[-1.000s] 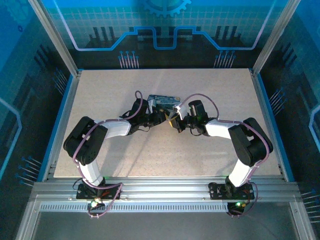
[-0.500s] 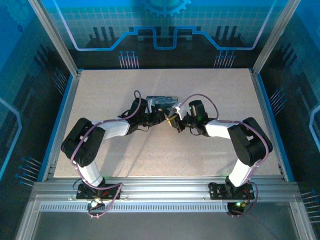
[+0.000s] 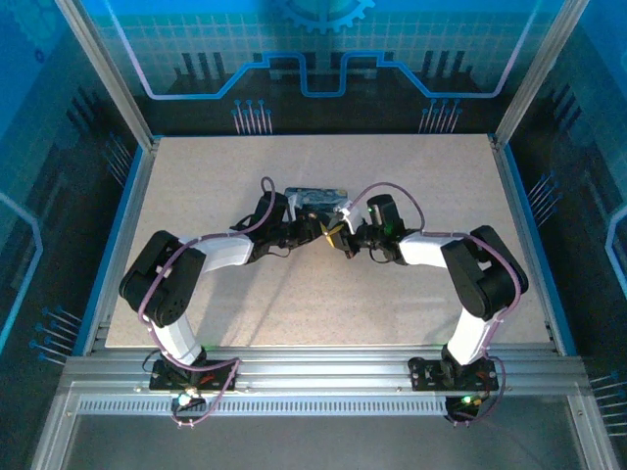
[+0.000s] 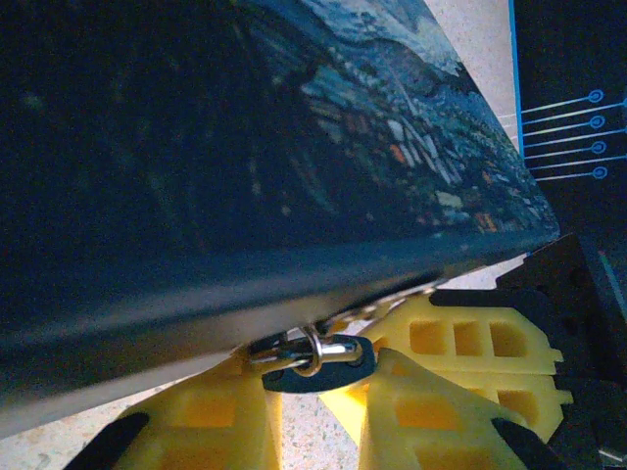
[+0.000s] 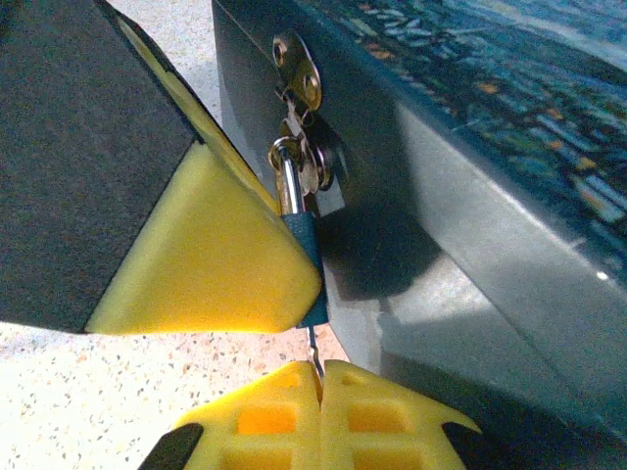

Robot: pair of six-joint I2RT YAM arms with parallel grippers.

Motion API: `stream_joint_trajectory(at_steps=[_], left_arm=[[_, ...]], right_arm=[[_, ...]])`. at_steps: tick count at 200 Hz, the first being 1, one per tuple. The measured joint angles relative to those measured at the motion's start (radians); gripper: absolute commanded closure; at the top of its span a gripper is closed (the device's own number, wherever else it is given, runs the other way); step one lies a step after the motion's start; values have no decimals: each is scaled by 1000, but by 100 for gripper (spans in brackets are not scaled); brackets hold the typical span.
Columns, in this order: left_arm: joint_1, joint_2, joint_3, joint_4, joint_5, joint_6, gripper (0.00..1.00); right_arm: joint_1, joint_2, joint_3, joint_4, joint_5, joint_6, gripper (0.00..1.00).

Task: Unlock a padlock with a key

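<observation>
The table (image 3: 196, 313) carries the dark starry-print box (image 3: 318, 196) toward the middle of its far half, well clear of the near edge and both side edges. Both arms reach in to the box's near side and meet there.

The left gripper (image 4: 318, 392) is clamped on the padlock (image 5: 308, 269), whose small blue body hangs by its pale shackle from the box's brassy hasp (image 5: 298, 73), tight against the box wall. The right gripper (image 5: 319, 387) is pinched closed on the key (image 5: 313, 352), a thin sliver rising from between its yellow fingers straight to the underside of the padlock body.

The step in hand looks like seating the key in the keyhole (how deep it sits cannot be told; the entry is hidden behind the lock's edge).

Next, I judge, comes a turn of the right wrist about the key's own line, with the left grip bracing the body so that the lock does not swing on the hasp.
</observation>
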Motion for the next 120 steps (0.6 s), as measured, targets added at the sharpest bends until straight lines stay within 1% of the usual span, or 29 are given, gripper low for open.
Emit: stream_joint_trajectory(at_steps=[120], left_arm=[[23,-17,37,-19,-19,-19,84]], right_arm=[[-3,46,110,-23,-35,24,97]])
